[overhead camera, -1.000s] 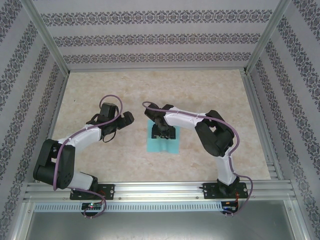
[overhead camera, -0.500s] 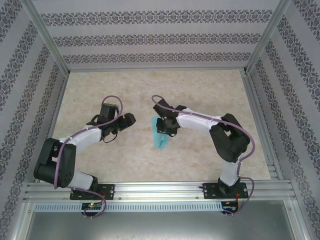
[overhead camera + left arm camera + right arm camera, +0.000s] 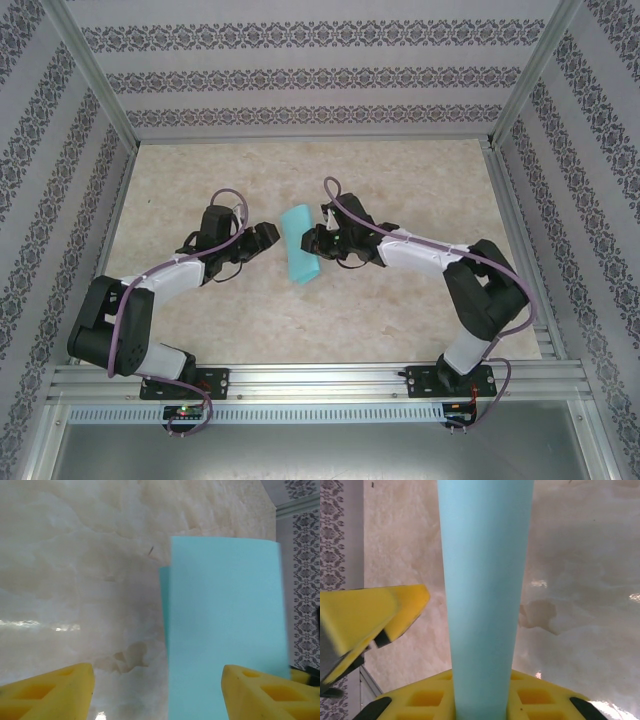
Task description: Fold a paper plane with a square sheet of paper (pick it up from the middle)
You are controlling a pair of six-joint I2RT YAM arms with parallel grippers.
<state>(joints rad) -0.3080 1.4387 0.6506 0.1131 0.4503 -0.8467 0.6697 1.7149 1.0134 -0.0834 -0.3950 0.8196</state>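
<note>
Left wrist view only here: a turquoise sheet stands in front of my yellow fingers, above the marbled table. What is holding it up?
Observer: The right end effector is shut on the sheet, gripping it from its right side.
Operator: Is the sheet flat?
Observer: No. In the right wrist view it looks bowed over into a rounded strip running away from that end effector.
Operator: Where am I relative to it?
Observer: From above, the left end effector sits open just left of the sheet, facing the right one across it.
</note>
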